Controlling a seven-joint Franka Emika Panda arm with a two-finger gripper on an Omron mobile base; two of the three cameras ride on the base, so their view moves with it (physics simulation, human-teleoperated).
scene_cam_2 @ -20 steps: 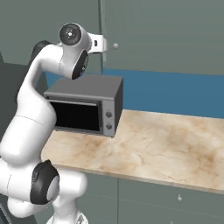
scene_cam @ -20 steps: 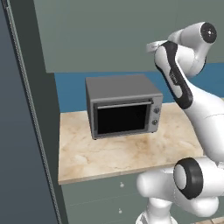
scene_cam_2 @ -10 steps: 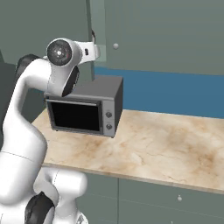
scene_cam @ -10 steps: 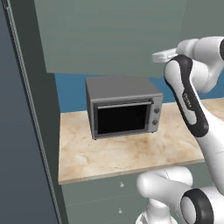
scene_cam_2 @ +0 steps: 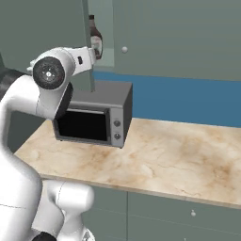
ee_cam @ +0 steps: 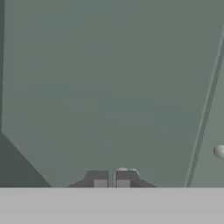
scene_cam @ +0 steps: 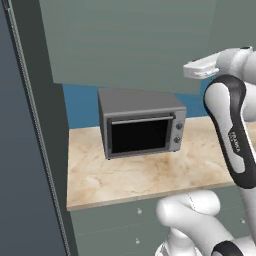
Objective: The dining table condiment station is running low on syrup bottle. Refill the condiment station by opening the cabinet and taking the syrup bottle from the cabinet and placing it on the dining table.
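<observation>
**Gripper pinched at the cabinet door's knob**

The cabinet (ee_cam: 109, 78) door fills the space ahead of the gripper (ee_cam: 111, 180). Below the hand, a toaster oven (scene_cam_2: 96, 121) sits on the marble counter (scene_cam_2: 160, 160). Just beyond the hand, the syrup bottle (scene_cam_2: 95, 37) stands in the door gap. The fingertips sit nearly together around a pale knob (ee_cam: 124, 170); a second knob (ee_cam: 220, 151) lies to the right.

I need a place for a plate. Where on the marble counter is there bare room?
The counter is bare right of the toaster oven, out to the blue wall. A narrower bare strip runs before the oven. The oven's corner is the crowded part.
</observation>
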